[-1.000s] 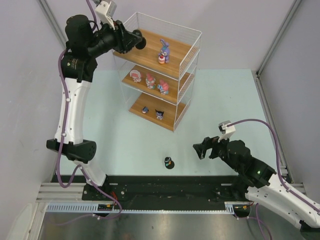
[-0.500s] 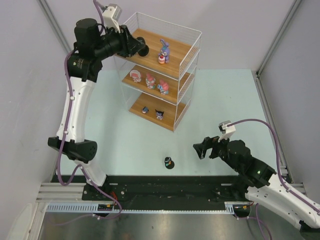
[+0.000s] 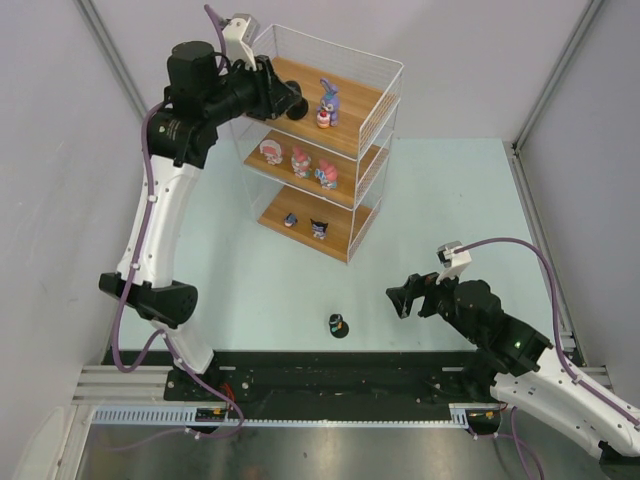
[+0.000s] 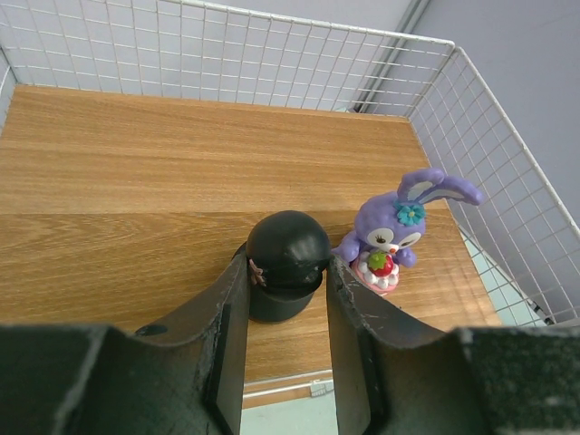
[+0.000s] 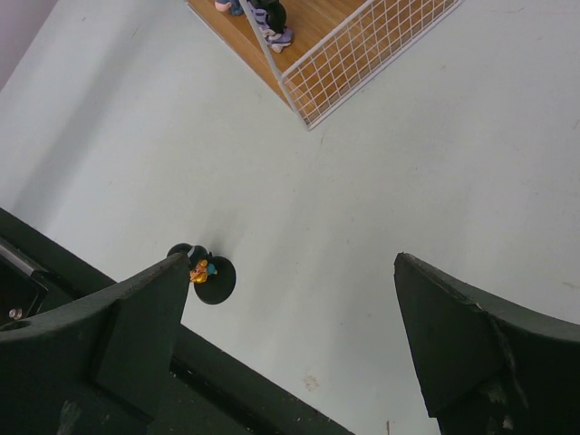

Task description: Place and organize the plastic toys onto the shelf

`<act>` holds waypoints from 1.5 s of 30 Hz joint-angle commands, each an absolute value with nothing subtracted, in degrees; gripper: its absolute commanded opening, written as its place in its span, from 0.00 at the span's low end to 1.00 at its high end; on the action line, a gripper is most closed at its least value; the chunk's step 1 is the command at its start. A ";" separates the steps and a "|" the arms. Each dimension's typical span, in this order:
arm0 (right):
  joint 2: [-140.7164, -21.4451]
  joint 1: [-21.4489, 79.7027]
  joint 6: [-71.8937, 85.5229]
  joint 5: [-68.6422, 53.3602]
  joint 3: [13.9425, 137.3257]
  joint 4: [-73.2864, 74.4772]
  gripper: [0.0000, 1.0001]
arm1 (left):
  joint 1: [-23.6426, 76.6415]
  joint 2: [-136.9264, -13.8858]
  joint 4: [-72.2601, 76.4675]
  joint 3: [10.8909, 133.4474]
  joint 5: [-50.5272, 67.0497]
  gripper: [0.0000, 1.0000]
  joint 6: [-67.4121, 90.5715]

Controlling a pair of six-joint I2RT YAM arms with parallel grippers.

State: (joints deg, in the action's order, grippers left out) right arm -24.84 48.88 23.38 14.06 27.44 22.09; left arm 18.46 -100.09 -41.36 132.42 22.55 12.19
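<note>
The wire shelf (image 3: 388,108) stands at the back of the table. My left gripper (image 3: 293,100) is shut on a dark-haired toy on a round black base (image 4: 288,249), low over the top board (image 4: 136,172), just left of the purple-blue bunny (image 4: 394,231). I cannot tell whether its base touches the board. Three pink-and-white toys (image 3: 301,160) stand on the middle board and two small ones (image 3: 319,228) on the bottom board. Another dark toy on a black base (image 3: 339,325) lies on the table. My right gripper (image 3: 398,300) is open and empty, right of and above that toy (image 5: 201,269).
The table is pale green. The black base rail (image 3: 330,375) runs along the near edge, just in front of the toy on the table. Grey walls and metal posts (image 3: 555,75) close in the sides. The shelf's lower corner (image 5: 362,45) shows in the right wrist view.
My left gripper has moved right with the dark toy, from the top board's left edge to a spot nearer the bunny. The right arm has not moved.
</note>
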 commanded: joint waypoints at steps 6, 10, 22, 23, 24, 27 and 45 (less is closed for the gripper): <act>-24.17 48.60 22.76 13.80 29.44 21.53 1.00 | 19.25 -99.23 -42.54 132.98 19.69 0.00 13.89; -24.17 48.60 22.76 13.80 29.44 21.62 1.00 | 19.34 -99.23 -43.07 132.98 18.28 0.00 13.89; -24.17 48.69 22.59 13.80 29.44 21.53 1.00 | 19.60 -100.19 -42.89 132.98 17.75 0.09 13.80; -24.26 48.60 22.67 13.89 29.44 21.53 1.00 | 19.69 -100.20 -42.89 132.98 17.67 0.11 13.80; -24.26 48.60 22.59 13.89 29.44 21.53 1.00 | 19.69 -100.20 -42.89 132.89 17.75 0.12 13.71; -24.26 48.60 22.59 13.97 29.44 21.45 1.00 | 19.86 -100.37 -42.80 132.98 17.75 0.16 13.80; -24.34 48.69 22.76 13.89 29.44 21.62 1.00 | 20.30 -100.99 -42.63 132.01 16.87 0.31 13.62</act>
